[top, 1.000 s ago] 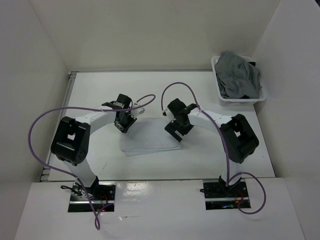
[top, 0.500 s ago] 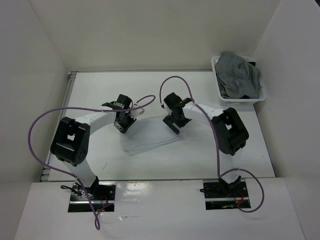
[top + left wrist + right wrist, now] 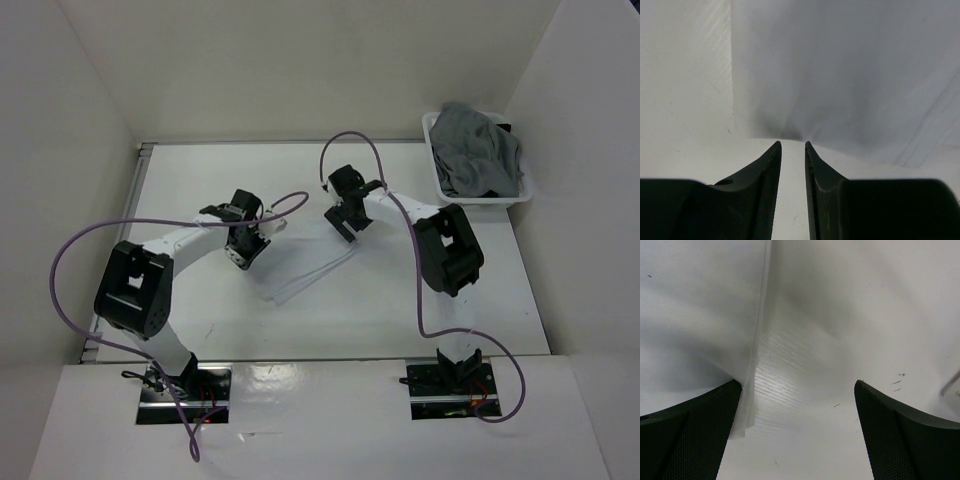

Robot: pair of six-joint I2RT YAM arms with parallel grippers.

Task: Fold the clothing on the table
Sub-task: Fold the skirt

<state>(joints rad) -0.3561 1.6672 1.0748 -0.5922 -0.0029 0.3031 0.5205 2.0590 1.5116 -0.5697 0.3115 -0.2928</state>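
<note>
You have the white garment (image 3: 305, 268) lying folded flat on the table (image 3: 190, 180), in the middle between your two arms. Your left gripper (image 3: 792, 145) is nearly closed just off the garment's left edge, and the fabric puckers toward the fingertips. Your right gripper (image 3: 797, 383) stands wide open, low over the garment's far right corner, holding nothing; the cloth's layered edge runs just beside one finger. From above, both wrists cover parts of the garment. At the table's far right corner, a white plastic basket (image 3: 431, 128) holds heaped grey clothing (image 3: 478, 150), well apart from both grippers.
</note>
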